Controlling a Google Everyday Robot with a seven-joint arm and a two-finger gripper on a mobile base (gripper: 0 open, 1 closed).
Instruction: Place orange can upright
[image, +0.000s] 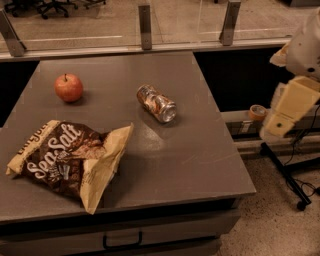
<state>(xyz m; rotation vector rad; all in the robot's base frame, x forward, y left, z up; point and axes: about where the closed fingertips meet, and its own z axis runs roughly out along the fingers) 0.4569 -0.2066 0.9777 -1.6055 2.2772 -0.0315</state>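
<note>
The orange can (156, 103) lies on its side near the middle of the grey table (190, 160). It is orange-brown and shiny, and its silver end faces the front right. My gripper (289, 106) is the pale cream part of the arm at the right edge of the view. It hangs beyond the table's right side, well apart from the can, with nothing seen in it.
A red apple (68, 87) stands at the back left of the table. A brown "Sea Salt" chip bag (67, 160) lies at the front left. A glass railing (145, 25) runs behind the table. A tape roll (257, 111) and a black wheeled stand (290, 175) are on the right.
</note>
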